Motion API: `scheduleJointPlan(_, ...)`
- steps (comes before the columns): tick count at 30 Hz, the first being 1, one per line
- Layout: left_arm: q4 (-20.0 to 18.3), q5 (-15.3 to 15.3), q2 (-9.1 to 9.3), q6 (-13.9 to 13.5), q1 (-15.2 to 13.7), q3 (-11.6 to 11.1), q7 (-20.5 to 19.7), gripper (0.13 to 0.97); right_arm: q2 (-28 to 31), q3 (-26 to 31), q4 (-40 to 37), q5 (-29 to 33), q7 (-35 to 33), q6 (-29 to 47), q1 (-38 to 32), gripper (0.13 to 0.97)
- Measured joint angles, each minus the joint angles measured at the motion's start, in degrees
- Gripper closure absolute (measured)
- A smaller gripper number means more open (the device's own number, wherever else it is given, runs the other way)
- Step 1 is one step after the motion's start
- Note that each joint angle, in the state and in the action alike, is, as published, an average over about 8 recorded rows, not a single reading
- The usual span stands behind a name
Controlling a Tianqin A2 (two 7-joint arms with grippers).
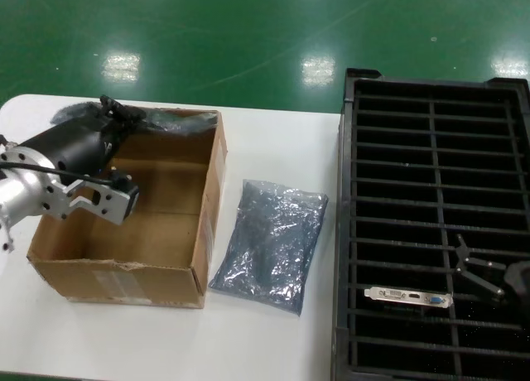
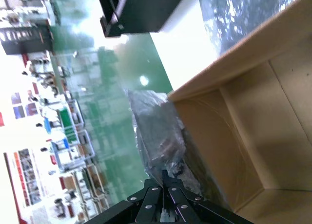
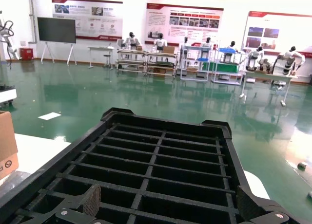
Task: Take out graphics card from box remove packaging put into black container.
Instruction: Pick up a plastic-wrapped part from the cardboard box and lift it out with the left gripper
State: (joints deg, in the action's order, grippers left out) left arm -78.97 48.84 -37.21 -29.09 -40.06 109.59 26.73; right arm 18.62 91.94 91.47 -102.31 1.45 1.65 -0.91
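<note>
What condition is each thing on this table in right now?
box: open, no loose card seen inside.
bagged item: pinched by left gripper at the box's far rim.
empty bag: flat on table.
graphics card: bare, in black container.
right gripper: open, over the container.

Left gripper (image 1: 124, 113) fingers pinched together, arm outstretched; right gripper (image 1: 480, 269) fingers spread, low

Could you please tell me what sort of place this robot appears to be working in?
Probably a robotics lab or demonstration hall: a glossy green floor, wall posters, and several other robots at benches behind the white table with the black container.
</note>
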Motion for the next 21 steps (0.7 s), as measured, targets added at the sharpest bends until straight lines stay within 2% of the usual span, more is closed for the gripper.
scheduleJointPlan(5, -10.0, 0.6, -4.49, -2.7, 5.2, -3.0, -2.5, 0.957, 0.0, 0.0, 0.0, 0.0, 0.0, 0.0, 0.0, 0.129)
scheduleJointPlan(8, -15.4, 2.8, -8.06, -4.5, 8.6, -4.8, -3.6, 0.957, 0.0, 0.0, 0.0, 0.0, 0.0, 0.0, 0.0, 0.129)
scheduleJointPlan(12, -21.3, 8.6, -13.18, -6.2, 13.1, -6.3, -3.4, 0.957, 0.0, 0.0, 0.0, 0.0, 0.0, 0.0, 0.0, 0.129)
scheduleJointPlan(15, -24.5, 14.0, -16.23, -6.5, 16.1, -7.0, -2.0, 0.957, 0.0, 0.0, 0.0, 0.0, 0.0, 0.0, 0.0, 0.129)
scheduleJointPlan(18, -26.9, 18.6, -18.19, -6.3, 18.6, -7.4, -0.4, 0.957, 0.0, 0.0, 0.0, 0.0, 0.0, 0.0, 0.0, 0.129)
scheduleJointPlan(21, -28.5, 21.7, -19.10, -6.1, 20.2, -7.4, 1.0, 0.957, 0.0, 0.0, 0.0, 0.0, 0.0, 0.0, 0.0, 0.129)
